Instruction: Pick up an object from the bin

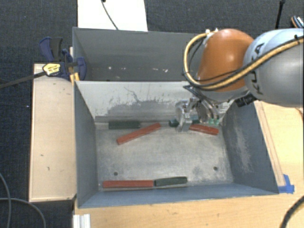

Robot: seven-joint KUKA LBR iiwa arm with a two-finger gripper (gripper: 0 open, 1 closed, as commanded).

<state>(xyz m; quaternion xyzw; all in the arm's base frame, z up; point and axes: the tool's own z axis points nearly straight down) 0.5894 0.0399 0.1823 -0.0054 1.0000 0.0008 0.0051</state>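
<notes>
My gripper (184, 121) is low over the back right part of the bin floor, close to the back wall. Right beside it, on its right, lies a short red bar (205, 129), partly hidden under the gripper body. A small dark green piece (173, 124) shows just left of the gripper. Further left, a longer red-brown bar (138, 133) lies slanted on the floor.
A dark green bar (124, 125) lies along the back wall at the left. Along the front wall a red bar (127, 184) and a dark green bar (170, 181) lie end to end. The arm with its orange cover hangs over the bin's back right corner.
</notes>
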